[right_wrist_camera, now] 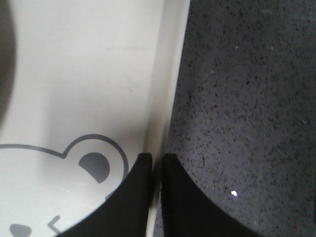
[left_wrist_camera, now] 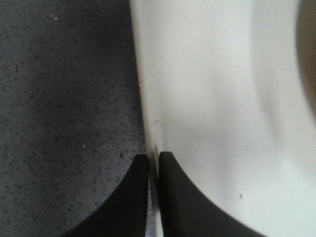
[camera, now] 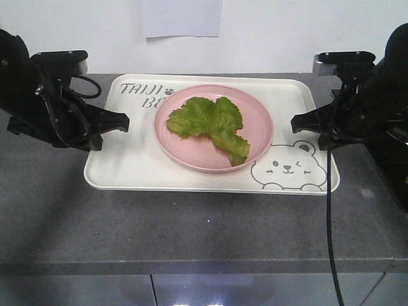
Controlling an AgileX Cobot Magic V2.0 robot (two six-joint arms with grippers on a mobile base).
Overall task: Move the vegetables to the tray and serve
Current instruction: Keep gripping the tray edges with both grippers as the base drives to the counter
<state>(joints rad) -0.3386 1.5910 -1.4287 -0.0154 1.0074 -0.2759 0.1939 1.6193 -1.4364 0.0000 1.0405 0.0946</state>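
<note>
Lettuce leaf (camera: 210,124): ruffled green, paler stem pointing toward the near right; it lay flat on the round pink plate (camera: 258,131), roughly at the plate's centre.
Pink plate: stood on the tray (camera: 127,166), in its middle and slightly toward the far side, beside the grey "TAIJI" lettering (camera: 143,89).
Tray: cream-white, rectangular with rounded corners; it was held above the worktop (camera: 204,229) midway between the left and right edges, nearer the far edge than the near one.
Bear face (camera: 288,167): winking, printed in the tray's near right corner; an ear and part of the face also showed in the right wrist view (right_wrist_camera: 74,168).
Left gripper (camera: 124,121): at the tray's left rim, about halfway along it. In the left wrist view (left_wrist_camera: 154,160) the two black fingers were drawn narrow with the tray's rim (left_wrist_camera: 148,98) running between them, pinched.
Right gripper (camera: 296,122): at the tray's right rim, opposite the left one. In the right wrist view (right_wrist_camera: 157,160) the fingers were likewise narrow, clamped on the rim (right_wrist_camera: 170,74).
Worktop: dark grey, speckled; bare surface showed outside the rim in both wrist views (left_wrist_camera: 64,98) (right_wrist_camera: 247,98).
Cable (camera: 328,223): black, hung from the right arm down past the worktop's near edge.
Paper sheet (camera: 182,18): white, on the wall beyond the far edge.
</note>
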